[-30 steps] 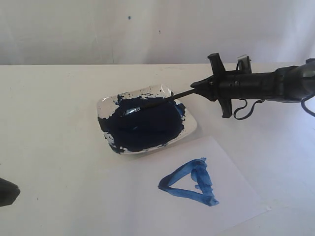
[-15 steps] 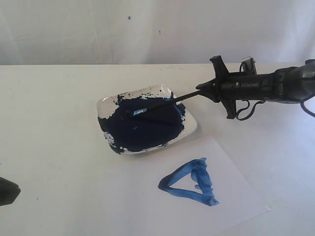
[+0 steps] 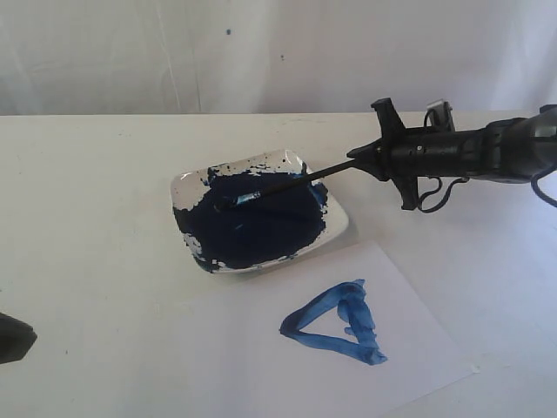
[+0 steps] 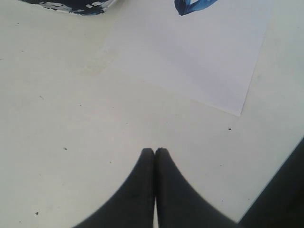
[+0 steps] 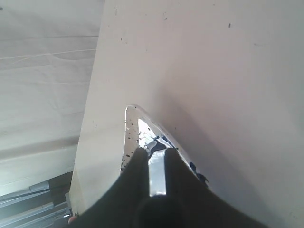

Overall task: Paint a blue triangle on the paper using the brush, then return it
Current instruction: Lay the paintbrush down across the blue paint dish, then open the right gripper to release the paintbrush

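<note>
Two grippers showed: my right gripper (image 3: 355, 162) was clamped on the brush (image 3: 287, 182), bristles down in the paint dish (image 3: 335, 228). At five o'clock from it, the blue triangle (image 3: 335, 320) sat on the paper (image 3: 418, 348). My left gripper (image 4: 155, 153) was pressed together.

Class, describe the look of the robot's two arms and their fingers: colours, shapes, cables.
Both are matt black. The right arm is a thick tube ending in a cross-shaped right gripper, with a thin black cable looping beneath. The left gripper has two smooth fingers tapering to rounded tips. No markings show.
</note>
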`<state>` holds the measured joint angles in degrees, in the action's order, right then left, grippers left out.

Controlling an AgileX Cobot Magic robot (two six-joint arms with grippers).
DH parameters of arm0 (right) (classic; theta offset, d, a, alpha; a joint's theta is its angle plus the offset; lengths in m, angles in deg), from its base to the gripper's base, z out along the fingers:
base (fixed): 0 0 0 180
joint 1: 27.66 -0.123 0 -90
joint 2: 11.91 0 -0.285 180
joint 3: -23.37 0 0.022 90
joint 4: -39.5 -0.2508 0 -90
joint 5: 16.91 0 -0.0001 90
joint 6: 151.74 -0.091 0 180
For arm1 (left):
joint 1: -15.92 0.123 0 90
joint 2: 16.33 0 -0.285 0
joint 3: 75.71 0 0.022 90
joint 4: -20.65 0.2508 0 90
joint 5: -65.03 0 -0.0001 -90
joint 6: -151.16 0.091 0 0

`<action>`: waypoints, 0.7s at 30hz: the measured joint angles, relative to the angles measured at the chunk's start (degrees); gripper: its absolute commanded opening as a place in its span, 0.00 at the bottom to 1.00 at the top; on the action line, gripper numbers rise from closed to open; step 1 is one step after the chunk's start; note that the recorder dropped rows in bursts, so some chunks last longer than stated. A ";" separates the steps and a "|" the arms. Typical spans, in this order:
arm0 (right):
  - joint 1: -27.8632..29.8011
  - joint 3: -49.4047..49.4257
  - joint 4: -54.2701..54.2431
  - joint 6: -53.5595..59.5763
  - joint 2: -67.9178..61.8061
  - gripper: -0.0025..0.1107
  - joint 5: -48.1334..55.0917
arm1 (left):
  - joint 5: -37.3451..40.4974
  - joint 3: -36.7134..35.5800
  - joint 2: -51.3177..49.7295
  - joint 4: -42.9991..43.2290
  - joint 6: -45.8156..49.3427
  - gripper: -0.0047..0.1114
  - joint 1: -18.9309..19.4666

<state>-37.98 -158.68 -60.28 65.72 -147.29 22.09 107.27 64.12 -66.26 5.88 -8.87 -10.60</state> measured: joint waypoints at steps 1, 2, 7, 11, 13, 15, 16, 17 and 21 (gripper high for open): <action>0.00 0.00 0.00 0.00 0.00 0.03 -0.11 | 0.00 0.00 0.00 0.00 0.00 0.04 0.00; 0.00 0.00 0.00 0.00 0.00 0.05 -0.11 | 0.00 0.00 0.00 0.00 0.00 0.04 0.00; 0.00 0.00 0.00 0.00 0.00 0.16 -1.06 | 0.00 0.00 0.00 0.00 0.00 0.04 0.00; 0.00 0.00 1.02 0.25 0.00 0.24 -2.84 | 0.00 0.00 0.00 0.00 0.00 0.04 0.00; 0.00 0.00 1.15 0.25 0.00 0.28 -2.99 | 0.00 0.00 0.00 0.00 0.00 0.04 0.00; 0.00 0.00 1.25 0.36 0.00 0.34 -3.09 | 0.00 0.00 0.00 0.00 0.00 0.04 0.00; 0.00 0.00 1.25 0.48 0.00 0.37 -3.13 | 0.00 0.00 0.00 0.00 0.00 0.04 0.00; 0.00 0.00 1.25 0.48 0.00 0.40 -3.23 | 0.00 0.00 0.00 0.00 0.00 0.04 0.00; 0.00 0.00 1.45 0.48 0.00 0.50 -3.23 | 0.00 0.00 0.00 0.00 0.00 0.04 0.00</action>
<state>-37.98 -158.68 -58.83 66.20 -147.29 18.86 107.27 64.12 -66.26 5.88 -8.87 -10.60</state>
